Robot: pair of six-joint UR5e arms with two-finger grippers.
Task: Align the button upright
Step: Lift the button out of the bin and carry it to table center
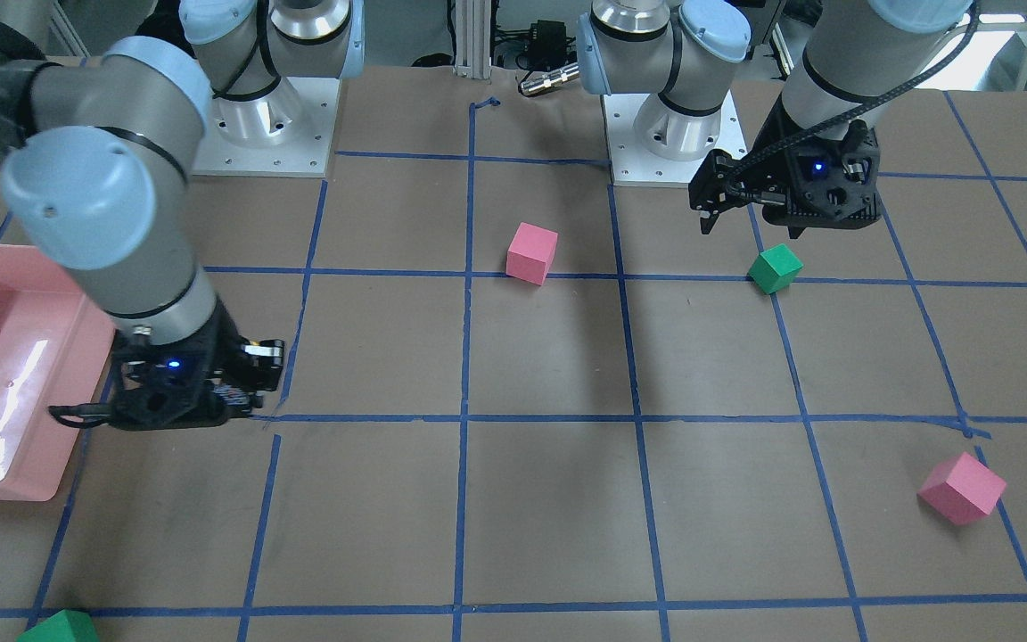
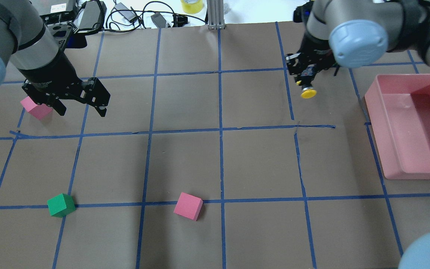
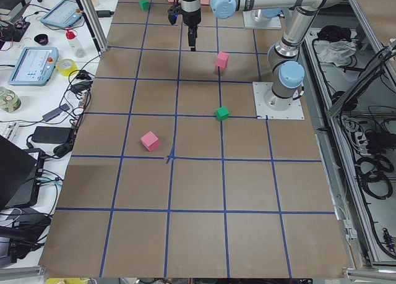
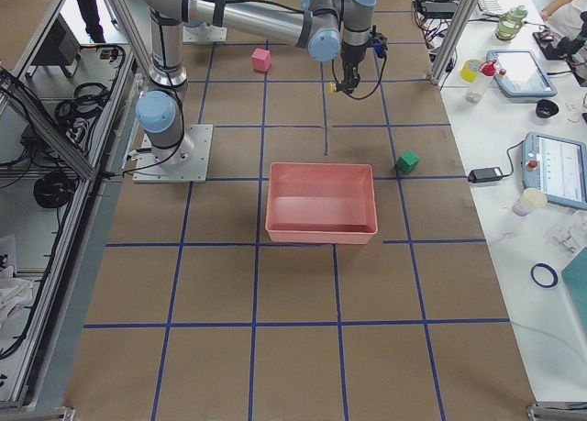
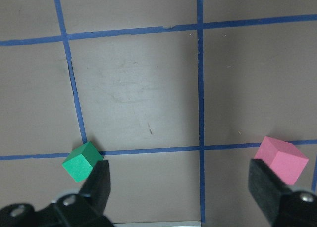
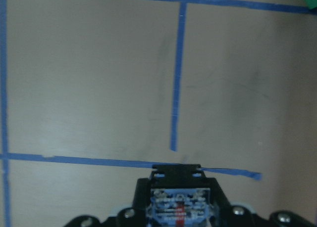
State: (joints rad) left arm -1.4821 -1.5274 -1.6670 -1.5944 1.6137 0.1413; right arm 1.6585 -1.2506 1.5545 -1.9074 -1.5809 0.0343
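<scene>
Yellow-capped button [image 2: 308, 92]: where was it at this entry? — A

Between the fingers of the right gripper [image 2: 304, 84], at about 2 o'clock on the table [image 2: 185, 164] in the overhead view. Jaws were closed narrow on its body. The cap showed just below the fingertips, with the dark collar above it. — B

Orientation? — A

The right wrist view showed the blocky base end-on, with a red mark at its middle, so the cap pointed away from that camera. I could not tell whether the cap touched the paper. — B

Left gripper [image 2: 82, 111]? — A

Jaws spread wide, holding nothing, at about 10 o'clock. In its wrist view one finger [image 5: 96, 185] sat just beside the green cube [image 2: 61, 205] and the other beside a pink cube [image 2: 188, 206], neither one between the fingers. — B

Other items? — A

Pink tray [image 2: 405, 77] at 3 o'clock, near the button but apart from it. Green cube at 8 o'clock, pink cube near 6 o'clock, and a second pink cube [image 2: 36, 108] at 10 o'clock, partly under the left gripper. — B

Any readable writing? — A

Pale lettering on the left wrist housing and a white label on a box beyond the table edge at 11 o'clock were both too small to read. — B
</scene>
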